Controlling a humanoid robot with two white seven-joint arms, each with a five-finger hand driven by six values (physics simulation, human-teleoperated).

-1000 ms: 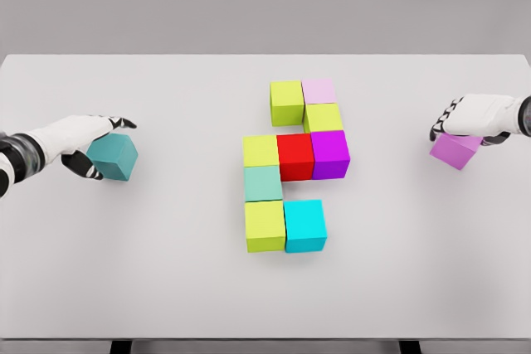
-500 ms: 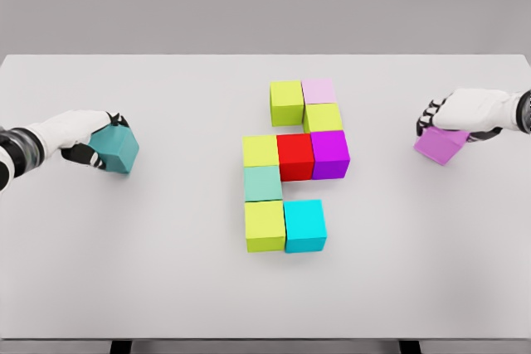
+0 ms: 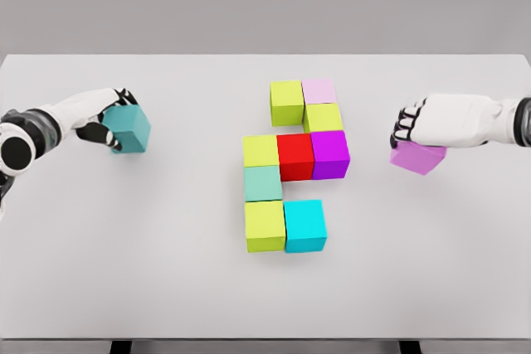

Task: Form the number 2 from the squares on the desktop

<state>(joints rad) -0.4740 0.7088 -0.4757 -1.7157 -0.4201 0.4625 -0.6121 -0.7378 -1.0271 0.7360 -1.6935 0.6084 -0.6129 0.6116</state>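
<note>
White tabletop (image 3: 166, 288) carries a cluster of coloured cubes (image 3: 292, 163) at its centre. At its left side, the left hand (image 3: 104, 118) grips a teal cube (image 3: 130, 128); at its right, the right hand (image 3: 436, 122) clasps a purple cube (image 3: 415, 157).

Bright, even light; soft faint shadows, slightly blurry render.

White table (image 3: 124, 271), plain grey wall (image 3: 265, 2)

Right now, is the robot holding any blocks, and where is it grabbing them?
Left hand grips the teal cube by its sides; right hand grips the purple cube from above.
</note>
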